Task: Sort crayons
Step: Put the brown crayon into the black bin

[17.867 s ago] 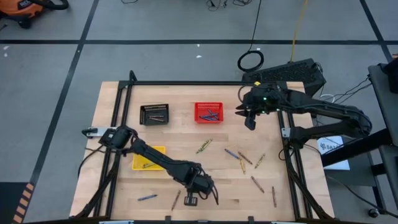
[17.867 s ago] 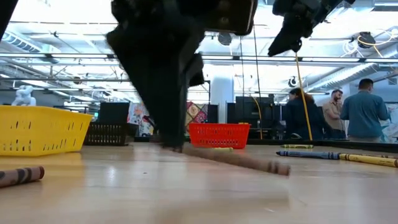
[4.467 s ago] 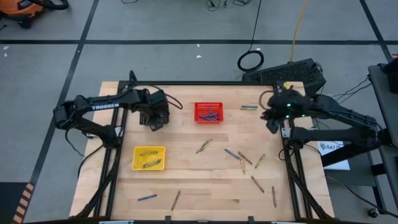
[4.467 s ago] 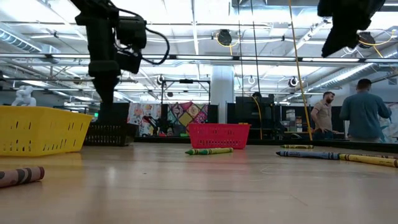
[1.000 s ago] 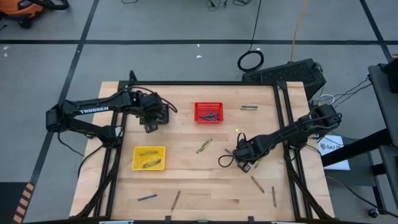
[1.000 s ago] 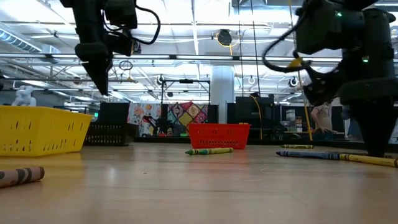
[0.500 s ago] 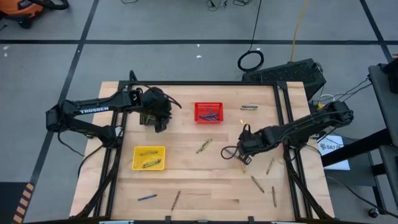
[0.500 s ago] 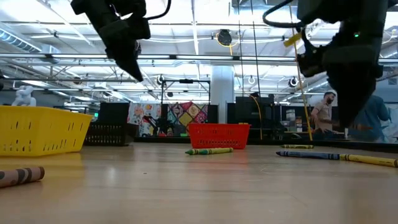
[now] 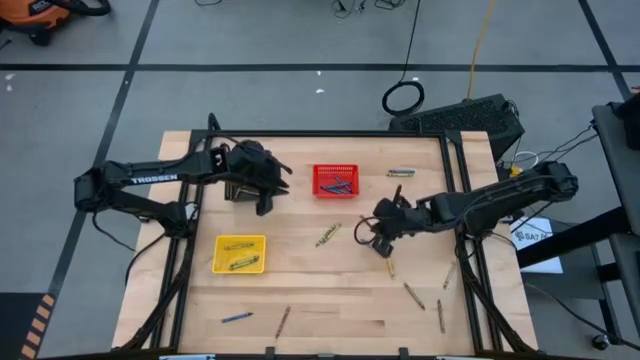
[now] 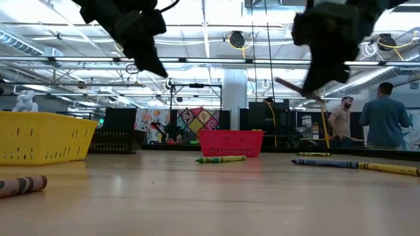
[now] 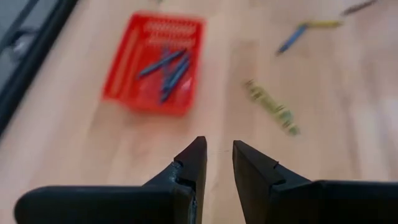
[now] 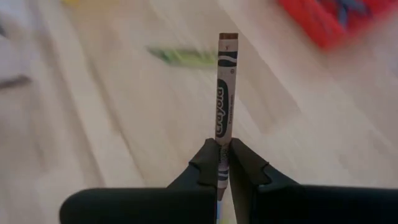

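**benchwatcher:** Landmark is the red basket (image 9: 335,180), a small mesh tray with blue crayons (image 11: 166,67) lying in it. From above, the right pincer (image 9: 383,243) hangs over the wooden bench (image 9: 300,290), near the basket's right front corner. You can barely tell it's carrying anything up there. The right wrist view settles it: fingers clamped on a brown crayon (image 12: 224,107), a thin paper-wrapped stick poking straight out past the tips.

**loosecrayon:** Yeah, and the low view shows the same stick (image 10: 294,88) tilted, up in the air, well clear of the bench. What about the left one?

**benchwatcher:** The left pincer (image 9: 266,197) sits just left of the red basket, over by the black basket (image 9: 233,186). Its wrist view shows the two dark fingers (image 11: 194,163) a little apart with nothing between them.

**loosecrayon:** Other crayons are scattered in front of the red basket: a yellow-green one (image 9: 327,235) closest, a few more further front and right (image 9: 412,295). The yellow basket (image 9: 239,254) front-left has a couple in it too.
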Tool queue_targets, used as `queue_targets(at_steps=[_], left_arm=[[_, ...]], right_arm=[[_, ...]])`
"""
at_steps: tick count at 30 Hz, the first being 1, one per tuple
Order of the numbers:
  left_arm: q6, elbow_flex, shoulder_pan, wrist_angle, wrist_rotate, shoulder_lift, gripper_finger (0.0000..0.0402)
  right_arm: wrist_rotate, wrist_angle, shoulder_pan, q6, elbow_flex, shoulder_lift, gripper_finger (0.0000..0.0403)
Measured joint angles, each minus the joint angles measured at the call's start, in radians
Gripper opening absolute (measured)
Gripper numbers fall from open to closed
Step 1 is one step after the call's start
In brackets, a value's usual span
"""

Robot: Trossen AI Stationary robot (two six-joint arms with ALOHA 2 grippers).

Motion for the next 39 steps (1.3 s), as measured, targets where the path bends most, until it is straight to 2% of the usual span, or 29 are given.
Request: queue_targets(at_steps=[3, 8, 16, 23, 33, 39], left_arm=[[-0.005, -0.045, -0.016, 0.116, 0.051, 0.019, 0.0077], [-0.007, -0.087, -0.044, 0.241, 0.051, 0.075, 0.0077], [0.0, -0.101, -0.086, 0.386, 0.056, 0.159, 0.0077], [-0.002, -0.101, -0.123, 0.535, 0.202, 0.166, 0.0077], [-0.027, -0.101, -0.173, 0.726, 0.205, 0.166, 0.0077], [-0.061, -0.101, -0.177, 0.837, 0.2, 0.166, 0.0077]], right_arm=[[0.0, 0.128, -0.009, -0.094, 0.0, 0.0, 0.0], [0.0, 0.273, -0.013, -0.21, 0.001, 0.0, 0.0], [0.0, 0.271, -0.013, -0.222, 0.002, 0.0, 0.0], [0.049, 0.345, -0.013, -0.325, 0.002, 0.0, 0.0], [0.052, 0.665, -0.04, -0.546, 0.002, 0.027, 0.0], [0.048, 0.807, -0.074, -0.589, 0.002, 0.063, 0.0]])
